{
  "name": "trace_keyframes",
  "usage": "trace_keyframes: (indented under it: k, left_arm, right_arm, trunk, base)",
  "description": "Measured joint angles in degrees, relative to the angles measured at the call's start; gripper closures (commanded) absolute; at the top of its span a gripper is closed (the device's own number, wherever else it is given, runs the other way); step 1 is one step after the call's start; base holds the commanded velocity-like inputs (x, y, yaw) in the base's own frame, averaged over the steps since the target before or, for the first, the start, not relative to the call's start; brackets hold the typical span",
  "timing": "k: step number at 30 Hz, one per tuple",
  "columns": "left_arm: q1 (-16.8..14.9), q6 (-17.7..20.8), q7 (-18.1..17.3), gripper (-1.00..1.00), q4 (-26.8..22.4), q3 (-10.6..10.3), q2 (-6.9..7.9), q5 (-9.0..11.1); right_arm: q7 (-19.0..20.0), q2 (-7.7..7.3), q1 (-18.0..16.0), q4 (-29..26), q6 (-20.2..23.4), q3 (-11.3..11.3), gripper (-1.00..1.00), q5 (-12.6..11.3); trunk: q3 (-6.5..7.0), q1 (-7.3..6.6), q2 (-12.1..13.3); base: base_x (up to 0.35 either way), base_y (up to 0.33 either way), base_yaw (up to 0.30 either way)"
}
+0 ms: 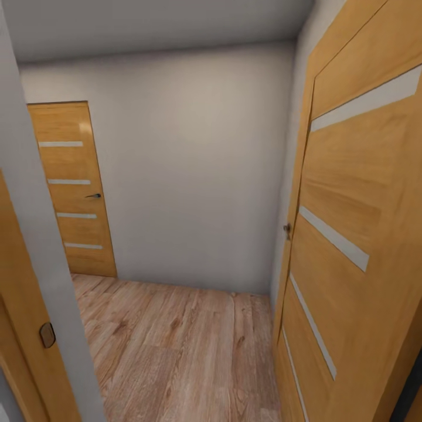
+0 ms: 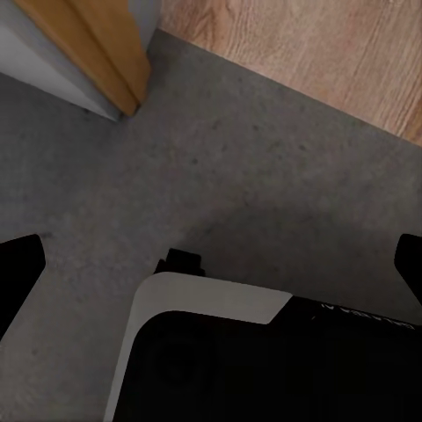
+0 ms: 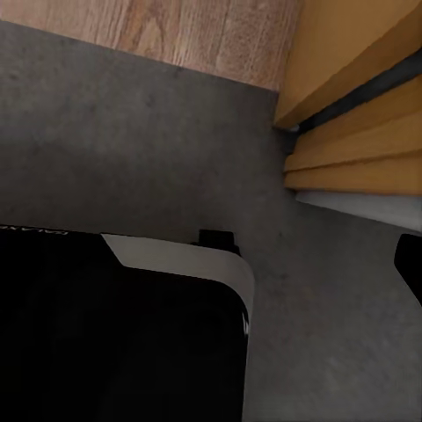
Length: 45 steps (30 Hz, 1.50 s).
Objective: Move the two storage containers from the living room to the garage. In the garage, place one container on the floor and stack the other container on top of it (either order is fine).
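Head view puts you in a doorway, light wood-plank flooring (image 1: 176, 346) ahead of both grippers, containers unseen, jaw state impossible to tell.

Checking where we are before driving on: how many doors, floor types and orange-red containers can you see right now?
Wooden doors: 2, a closed door ahead on the left and an open door close on the right.
Floor types: 2, light wood planks ahead and dark grey floor under the base.
Orange-red containers: 0.
Total: 4.
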Motion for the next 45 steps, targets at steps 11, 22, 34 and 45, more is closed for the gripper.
trace_keyframes:
  k: [11, 22, 34, 45]
  left_arm:
    - [-0.01, 0.00, 0.00, -1.00, 0.01, 0.00, 0.00, -0.03]
    - [0.00, -0.01, 0.00, -1.00, 0.00, 0.00, 0.00, -0.03]
    - [0.00, -0.02, 0.00, -1.00, 0.01, 0.00, 0.00, 0.01]
    - [-0.01, 0.00, 0.00, -1.00, 0.01, 0.00, -0.01, -0.01]
  right_arm:
    - [-0.06, 0.38, 0.01, 0.00, -0.10, -0.34, -1.00, -0.04]
    - [-0.05, 0.44, 0.00, 0.00, -0.01, -0.43, -1.00, -0.03]
    - [-0.07, 0.44, 0.00, 0.00, 0.00, -0.27, -1.00, -0.01]
    - [-0.07, 0.44, 0.01, 0.00, -0.08, -0.73, -1.00, -0.14]
  trunk:
    - [0.00, 0.00, 0.00]
    - [0.00, 0.00, 0.00]
    - [0.00, 0.00, 0.00]
    - [0.00, 0.00, 0.00]
  base:
    - [0.000, 0.004, -0.066]
    - [0.000, 0.005, -0.045]
    - [0.000, 0.164, -0.001]
    - [0.000, 0.018, -0.141]
